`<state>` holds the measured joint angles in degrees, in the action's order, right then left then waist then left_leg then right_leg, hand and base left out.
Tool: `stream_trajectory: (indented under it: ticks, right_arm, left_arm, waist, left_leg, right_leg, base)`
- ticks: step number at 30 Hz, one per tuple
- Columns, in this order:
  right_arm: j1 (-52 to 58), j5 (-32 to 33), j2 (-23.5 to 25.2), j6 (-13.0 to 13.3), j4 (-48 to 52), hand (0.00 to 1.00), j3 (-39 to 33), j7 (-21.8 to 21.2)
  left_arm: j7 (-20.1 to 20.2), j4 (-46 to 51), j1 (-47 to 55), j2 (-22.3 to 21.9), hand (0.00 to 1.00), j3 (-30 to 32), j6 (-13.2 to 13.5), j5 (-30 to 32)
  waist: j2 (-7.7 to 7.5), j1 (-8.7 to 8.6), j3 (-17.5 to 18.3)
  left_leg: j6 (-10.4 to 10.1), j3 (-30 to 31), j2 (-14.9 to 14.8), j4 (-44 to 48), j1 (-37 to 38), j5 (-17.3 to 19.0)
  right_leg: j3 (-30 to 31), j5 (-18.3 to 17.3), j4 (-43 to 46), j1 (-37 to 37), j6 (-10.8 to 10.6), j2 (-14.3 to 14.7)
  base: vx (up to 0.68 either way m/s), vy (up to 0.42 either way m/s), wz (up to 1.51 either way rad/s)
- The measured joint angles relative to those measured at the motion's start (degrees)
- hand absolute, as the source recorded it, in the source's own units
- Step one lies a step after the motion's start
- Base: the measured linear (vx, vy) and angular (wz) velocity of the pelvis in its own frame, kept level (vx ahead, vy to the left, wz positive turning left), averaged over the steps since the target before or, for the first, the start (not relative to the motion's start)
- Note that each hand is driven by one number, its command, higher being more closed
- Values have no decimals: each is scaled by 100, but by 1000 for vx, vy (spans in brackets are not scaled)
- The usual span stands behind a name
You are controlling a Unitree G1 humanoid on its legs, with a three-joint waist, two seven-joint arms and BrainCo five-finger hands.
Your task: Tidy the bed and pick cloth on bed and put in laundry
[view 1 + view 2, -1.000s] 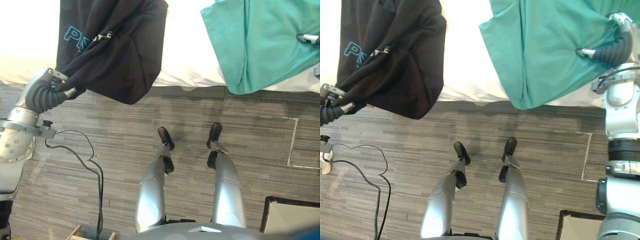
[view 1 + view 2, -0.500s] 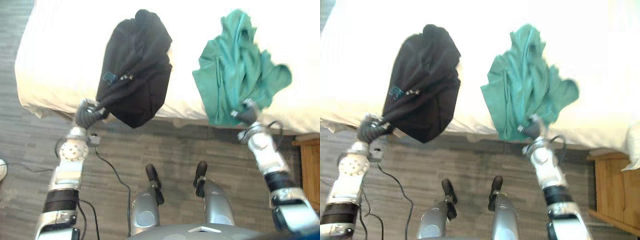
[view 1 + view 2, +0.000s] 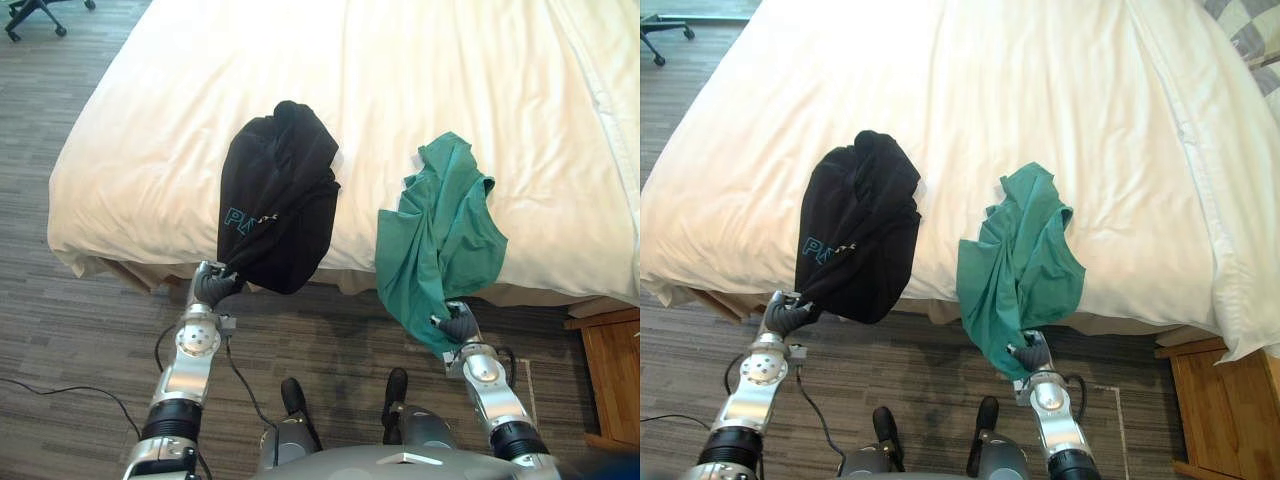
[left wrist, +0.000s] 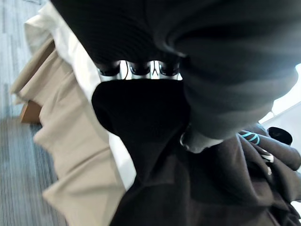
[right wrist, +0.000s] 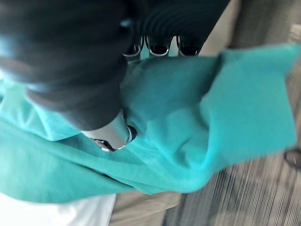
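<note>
A black shirt (image 3: 275, 205) with blue lettering drapes over the near edge of the white bed (image 3: 350, 90). My left hand (image 3: 212, 287) is shut on its lower corner, just off the bed's edge; the left wrist view shows the fingers (image 4: 136, 69) curled into the black shirt (image 4: 141, 117). A green shirt (image 3: 440, 235) hangs over the same edge further right. My right hand (image 3: 458, 326) is shut on its lowest corner, and the right wrist view shows the green shirt (image 5: 197, 113) bunched under the fingers (image 5: 157, 47).
A tan bed skirt (image 4: 70, 141) hangs under the white sheet. A wooden nightstand (image 3: 610, 375) stands at the right by the bed's corner. An office chair's base (image 3: 35, 10) shows at the far left. Grey striped floor (image 3: 90, 330) lies between me and the bed.
The camera has tilted up, bringing more of the bed into view. Both hands keep their hold on the shirts' corners, now lower and nearer the bed's edge.
</note>
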<state>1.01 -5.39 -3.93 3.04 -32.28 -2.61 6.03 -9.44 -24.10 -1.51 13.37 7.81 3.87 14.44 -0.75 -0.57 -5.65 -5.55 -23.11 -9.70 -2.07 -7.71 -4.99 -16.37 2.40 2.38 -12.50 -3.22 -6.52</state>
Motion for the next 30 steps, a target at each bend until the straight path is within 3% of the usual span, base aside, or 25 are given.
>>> stream_trajectory:
  ticks: [6,8,10,11,13,14,15,17,18,21,22,24,25,26,27,28,29,30]
  right_arm:
    - [668,571,337,43,-309,100,-165,-72]
    - [844,711,409,40,-402,100,-165,-72]
    - [1012,902,541,24,-519,100,-183,-66]
    - [1103,991,598,25,-518,100,-183,-64]
    - [1242,1224,697,38,-488,100,-143,-63]
    - [1289,1377,727,42,-503,100,-67,-60]
    - [1292,1427,745,73,-583,100,-6,-1]
    - [1256,1613,666,282,-551,100,150,45]
    - [1278,1679,629,334,-513,100,237,28]
    - [1168,1926,537,428,-469,100,547,-123]
    - [1135,1915,500,424,-449,100,572,-124]
    - [1206,1917,474,420,-115,100,616,-126]
    - [1252,1857,453,430,79,100,605,-122]
    - [1195,1718,399,446,255,100,603,-124]
    - [1136,1633,358,446,383,100,579,-116]
    - [1114,1577,342,450,458,100,551,-105]
    - [1082,1523,310,456,428,100,540,-86]
    - [1017,1523,262,454,419,100,528,-70]
  left_arm:
    - [-35,-1013,527,-1081,100,-128,8,-784]
    - [-35,-1166,659,-1202,100,-181,3,-1070]
    - [-29,-1179,820,-1219,100,-361,4,-1528]
    - [-30,-1172,893,-1280,100,-416,10,-1781]
    - [-49,-989,990,-1227,100,-572,30,-2129]
    - [-71,-526,1155,-1149,100,-668,41,-2313]
    - [-162,-184,1209,-1030,100,-736,182,-2339]
    - [-284,613,1166,-952,100,-775,323,-2361]
    - [-350,846,1066,-915,100,-780,368,-2404]
    - [-474,1452,461,-757,100,-788,781,-3018]
    - [-458,1596,597,-775,100,-955,1042,-3193]
    - [-133,1751,1415,-912,100,-1090,984,-3411]
    - [27,1599,1722,-988,100,-1087,847,-3427]
    - [199,1265,2073,-1085,100,-951,691,-3469]
    - [255,875,2174,-1153,100,-853,542,-3477]
    - [283,766,2180,-1182,100,-842,515,-3474]
    - [293,666,2210,-1212,100,-863,518,-3472]
    - [306,552,2201,-1263,100,-979,522,-3471]
  waist:
    - [-17,-31,145]
    - [-34,-39,187]
    - [-79,-55,201]
    - [-81,-110,203]
    - [-104,-255,226]
    - [-311,-269,316]
    - [-412,-210,357]
    - [-324,3,324]
    - [-314,6,339]
    - [-180,102,309]
    - [-146,143,304]
    - [-92,240,280]
    - [-116,297,145]
    - [-174,443,13]
    - [-179,419,-61]
    - [-216,359,-127]
    - [-289,362,-187]
    - [-117,374,-168]
  left_leg:
    - [13,226,42,-292,508,-33]
    - [25,448,79,-348,518,-75]
    - [56,858,176,-351,513,-103]
    - [82,1204,234,-380,456,-103]
    - [131,1961,408,-372,315,-140]
    - [102,2354,587,-377,154,-218]
    - [39,2589,677,-386,56,-274]
    - [-18,2861,598,-385,24,-309]
    - [-46,2950,581,-384,-6,-332]
    - [-94,3405,572,-348,-259,-585]
    - [-86,3541,639,-281,-446,-681]
    - [-76,3812,756,-157,-756,-786]
    - [68,3597,780,-211,-757,-897]
    - [696,2646,779,-162,-845,-481]
    - [1257,1474,639,-13,-961,-15]
    - [1357,958,588,52,-965,145]
    - [1304,166,446,267,-1018,165]
    - [1185,-76,374,412,-1011,51]
  right_leg:
    - [-189,-47,-166,564,-39,26]
    - [-385,-179,-18,628,-79,-33]
    - [-705,-541,552,644,-129,-252]
    - [-399,-815,981,637,-76,-322]
    - [921,-1254,1362,601,45,-268]
    - [1739,-1698,1339,626,-46,-247]
    - [1839,-1882,1348,640,-262,-238]
    - [1592,-1884,1236,792,-223,-137]
    - [1468,-1873,1190,850,-214,-113]
    - [939,-1765,967,1044,-219,-25]
    - [722,-1765,998,1018,-223,-40]
    - [230,-1793,986,1044,-206,-65]
    - [-42,-1815,947,1127,-173,-159]
    - [-366,-1866,841,1274,-137,-209]
    - [-713,-1806,727,1446,-188,-239]
    - [-843,-1785,713,1541,-173,-317]
    - [-1036,-1796,764,1582,-156,-441]
    - [-1238,-1818,860,1687,-133,-426]
  base:
    - [22,10,13]
    - [40,23,64]
    - [24,26,106]
    - [1,27,177]
    - [28,12,205]
    - [54,-121,180]
    - [35,-161,141]
    - [5,-139,67]
    - [-13,-116,81]
    - [13,-98,81]
    - [50,-68,104]
    - [51,-31,126]
    - [8,39,112]
    - [30,8,165]
    - [39,-8,173]
    - [85,27,199]
    - [102,97,165]
    - [99,102,142]
